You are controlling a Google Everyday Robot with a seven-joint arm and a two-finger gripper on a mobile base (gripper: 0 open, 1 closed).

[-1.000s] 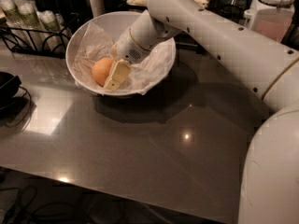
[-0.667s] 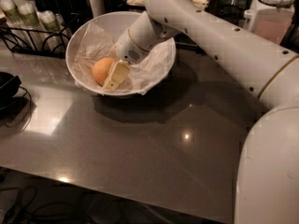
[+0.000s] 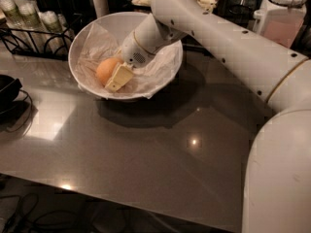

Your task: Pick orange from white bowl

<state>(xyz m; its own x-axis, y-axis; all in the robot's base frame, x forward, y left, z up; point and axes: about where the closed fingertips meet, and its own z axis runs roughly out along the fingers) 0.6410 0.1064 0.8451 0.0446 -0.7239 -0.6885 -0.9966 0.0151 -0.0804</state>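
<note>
The orange (image 3: 105, 70) lies on the crumpled white paper inside the white bowl (image 3: 167, 71), left of the bowl's middle. The bowl stands on the grey table at the back left. My gripper (image 3: 116, 79) reaches down into the bowl from the right. Its cream-coloured tip rests against the orange's right front side. The far side of the gripper is hidden behind the orange and the wrist. The orange sits low in the bowl.
A black wire rack with small jars (image 3: 29, 18) stands behind the bowl on the left. A white lidded jar (image 3: 284, 13) is at the back right. A black object (image 3: 7, 89) lies at the table's left edge. My arm crosses the right side.
The gripper has partly closed and moved slightly lower; the gripper stays at the orange in the bowl.
</note>
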